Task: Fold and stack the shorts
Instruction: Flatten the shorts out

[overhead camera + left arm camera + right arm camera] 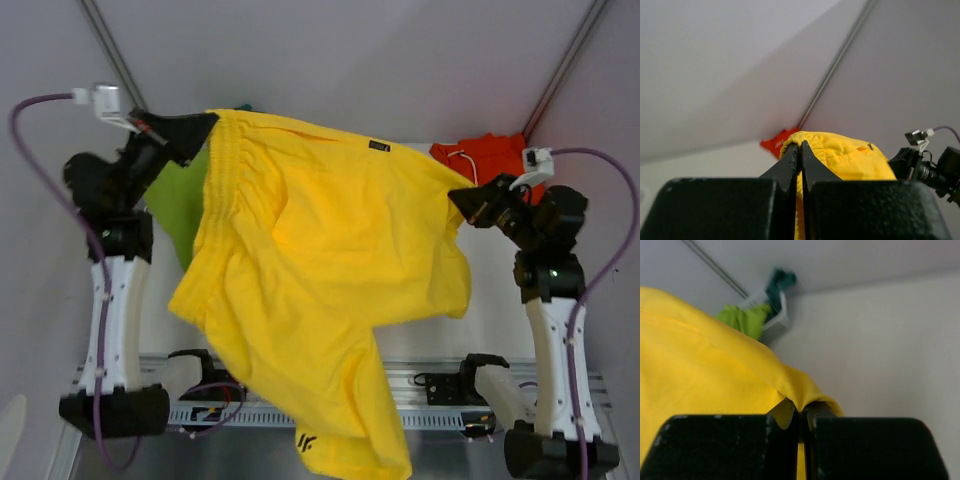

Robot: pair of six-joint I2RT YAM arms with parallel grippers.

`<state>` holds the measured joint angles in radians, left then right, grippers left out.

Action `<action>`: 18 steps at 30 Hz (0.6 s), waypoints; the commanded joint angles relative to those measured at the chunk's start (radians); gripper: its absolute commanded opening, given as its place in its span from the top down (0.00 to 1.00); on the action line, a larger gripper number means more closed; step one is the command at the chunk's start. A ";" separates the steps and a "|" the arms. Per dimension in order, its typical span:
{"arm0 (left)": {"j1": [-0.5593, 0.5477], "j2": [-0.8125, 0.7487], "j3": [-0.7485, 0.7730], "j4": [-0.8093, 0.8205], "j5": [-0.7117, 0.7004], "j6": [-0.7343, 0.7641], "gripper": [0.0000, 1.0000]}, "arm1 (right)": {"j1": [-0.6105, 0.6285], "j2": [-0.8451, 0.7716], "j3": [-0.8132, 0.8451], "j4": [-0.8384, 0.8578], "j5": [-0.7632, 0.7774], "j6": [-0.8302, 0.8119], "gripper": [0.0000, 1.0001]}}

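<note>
Top external view: yellow shorts (320,260), held up off the worktop (500,320) by one end of the waistband and a leg's hem, stretched between the left tool (203,130) and right tool (458,196), both clamped on the fabric. The other leg hangs crumpled and the lowest hem shows over the rail at the near edge. Orange shorts (490,158) lie just beyond the right tool. Lime-green shorts (178,205) are partly hidden at the left. Risk: the trailing hem may catch on the rail or arm bases when lowered, spoiling a flat lay. Left wrist view: jaws closed on a thin bunched fold at the waistband's end. Risk: so slight a bite may slip under tension. Right wrist view: jaws closed on a narrow edge fold, with the basket (774,322) and teal shorts (781,279) beyond. Risk: if either corner is lost, the garment would likely fall in a heap over its neighbours.
</note>
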<state>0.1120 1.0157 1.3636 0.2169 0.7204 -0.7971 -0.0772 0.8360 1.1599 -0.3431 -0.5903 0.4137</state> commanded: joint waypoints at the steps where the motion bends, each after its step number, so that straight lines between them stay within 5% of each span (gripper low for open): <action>1: -0.081 0.173 -0.186 0.042 -0.111 0.073 1.00 | -0.009 0.073 -0.213 0.025 0.055 0.071 1.00; 8: -0.146 0.570 -0.175 0.205 -0.173 0.068 1.00 | -0.015 0.315 -0.325 0.197 0.142 0.119 1.00; 18: -0.186 1.021 0.313 0.109 -0.214 0.102 1.00 | -0.042 0.783 -0.110 0.388 0.178 0.149 1.00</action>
<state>-0.0605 1.9915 1.5177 0.2787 0.5484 -0.7437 -0.1066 1.5318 0.9356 -0.0639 -0.4431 0.5499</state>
